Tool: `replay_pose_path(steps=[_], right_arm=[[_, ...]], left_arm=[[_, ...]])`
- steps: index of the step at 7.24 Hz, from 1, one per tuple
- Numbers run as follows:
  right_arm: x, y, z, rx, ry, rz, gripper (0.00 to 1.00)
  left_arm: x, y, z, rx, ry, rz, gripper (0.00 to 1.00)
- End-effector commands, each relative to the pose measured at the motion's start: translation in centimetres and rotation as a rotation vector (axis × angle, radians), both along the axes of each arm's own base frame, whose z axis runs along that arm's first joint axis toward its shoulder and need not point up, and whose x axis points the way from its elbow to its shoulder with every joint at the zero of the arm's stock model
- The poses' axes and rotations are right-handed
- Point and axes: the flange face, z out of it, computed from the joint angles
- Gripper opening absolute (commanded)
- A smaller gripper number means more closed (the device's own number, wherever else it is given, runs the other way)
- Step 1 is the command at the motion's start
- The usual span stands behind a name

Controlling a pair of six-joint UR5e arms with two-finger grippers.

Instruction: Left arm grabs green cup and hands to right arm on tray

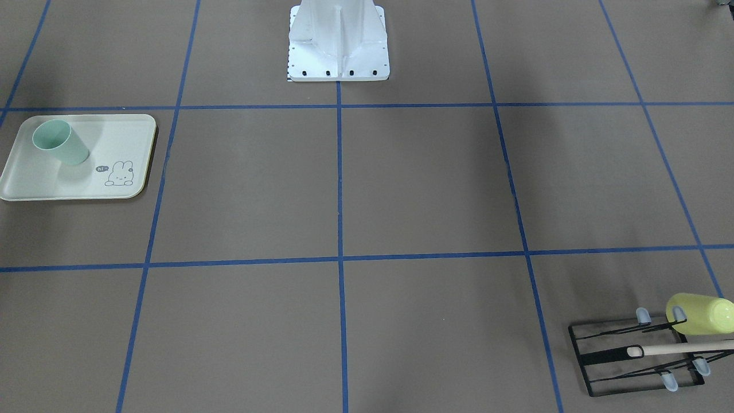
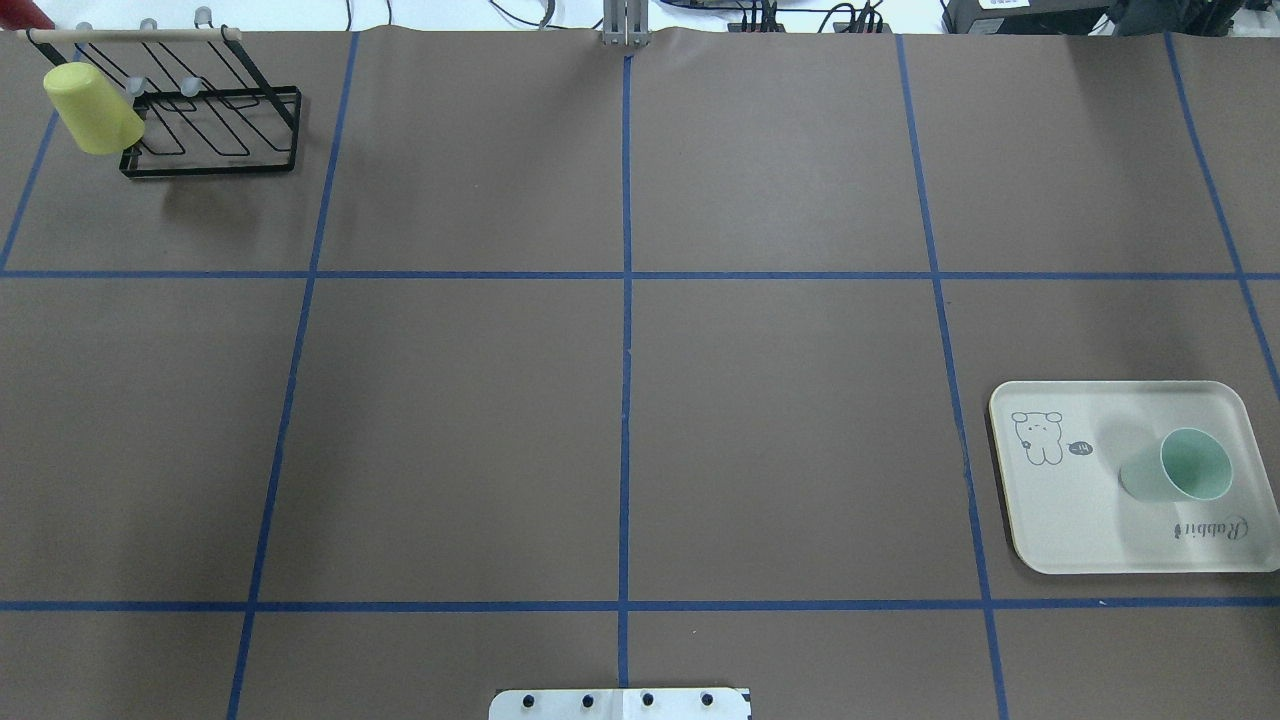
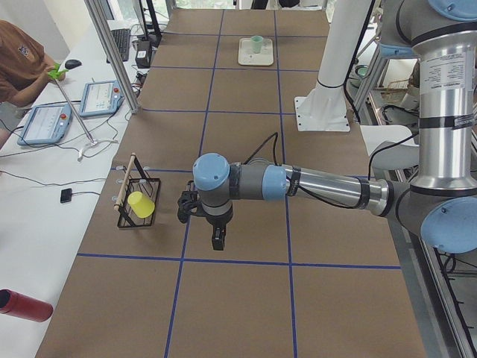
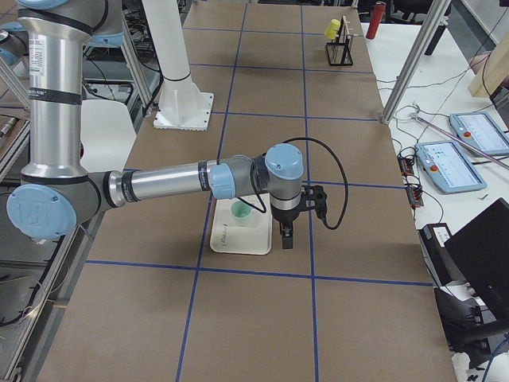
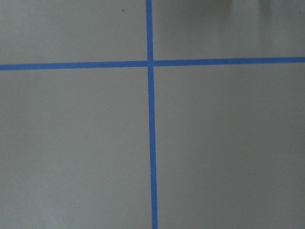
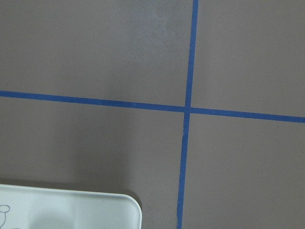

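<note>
Grippers appear only in your 2 side views, so you cannot tell whether either is spread or pressed together. Your left gripper [image 3: 218,240] points down over the table [image 2: 450,430] near the black wire rack [image 2: 230,150], which carries a yellow cup [image 2: 92,108]. Your right gripper [image 4: 286,237] hangs just beside the tray [image 1: 34,183]. You find the green cup [image 1: 59,142] standing mouth up on that tray, near the rabbit drawing [image 1: 118,173], apart from both grippers.
</note>
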Motion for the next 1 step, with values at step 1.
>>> replay_pose_path(steps=[1], right_arm=[[0.0,0.0,0.0,0.0,0.0,0.0,0.99]], left_arm=[[0.0,0.04,-0.2,0.004,0.0,0.0,1.0]])
